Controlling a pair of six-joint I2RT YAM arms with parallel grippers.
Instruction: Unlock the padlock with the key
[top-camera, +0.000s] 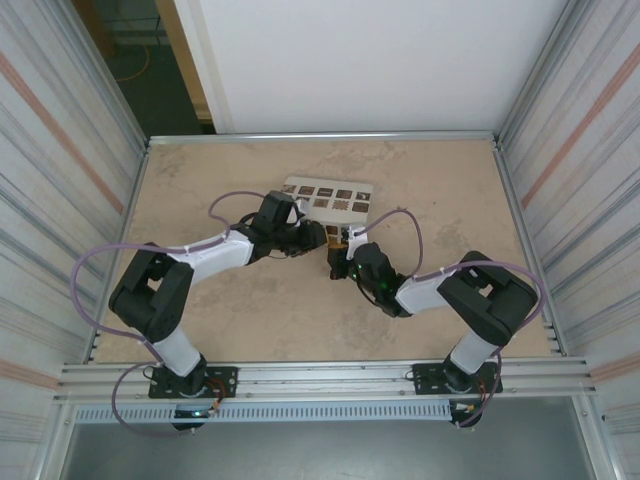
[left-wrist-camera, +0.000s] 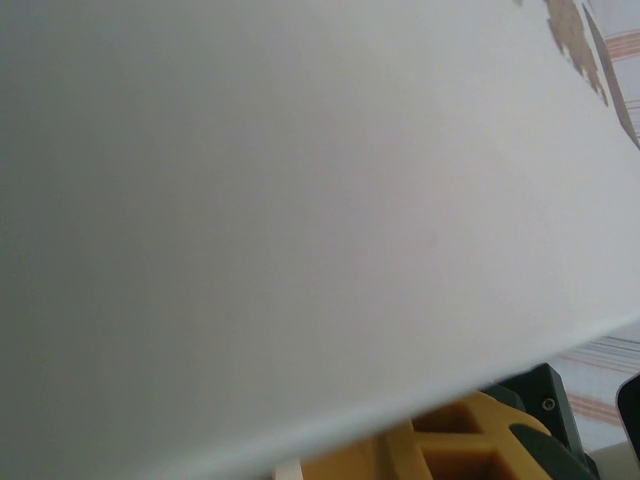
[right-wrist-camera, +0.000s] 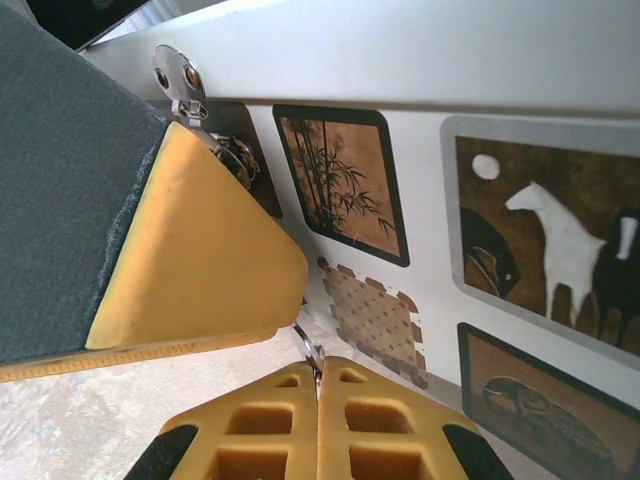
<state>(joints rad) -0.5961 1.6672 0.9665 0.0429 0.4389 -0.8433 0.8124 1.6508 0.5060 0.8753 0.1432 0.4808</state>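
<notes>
The two arms are meeting over the middle of the counter (top-camera: 250, 310), toward its far edge, right against the front of the white box (top-camera: 328, 198) with the picture tags. In the right wrist view the right gripper (right-wrist-camera: 318, 375) is pressing its yellow fingers together and pinching a thin metal sliver at the very tips. I take this to be the key (right-wrist-camera: 311, 350), which is poking out toward the box face.

Just beside it, a yellow-and-grey wedge (right-wrist-camera: 190, 250) is reaching in; it is probably a finger of the left gripper (top-camera: 312, 238). Small shiny metal pieces (right-wrist-camera: 176, 72) are sitting along its upper edge. I judge that the padlock is being held there, but its body is hidden and I cannot tell for sure. The left fingers are most likely closed on something, but the left wrist camera is sitting too close to the box's white side to show it.

The step in hand looks like lining the key up with the keyhole, and nothing is showing it seated yet. The next move is calling for a fine, straight push of the key tip into the lock, with the other arm steadying the body. A twist is then needed without letting the sliver slip in the pinch.
</notes>
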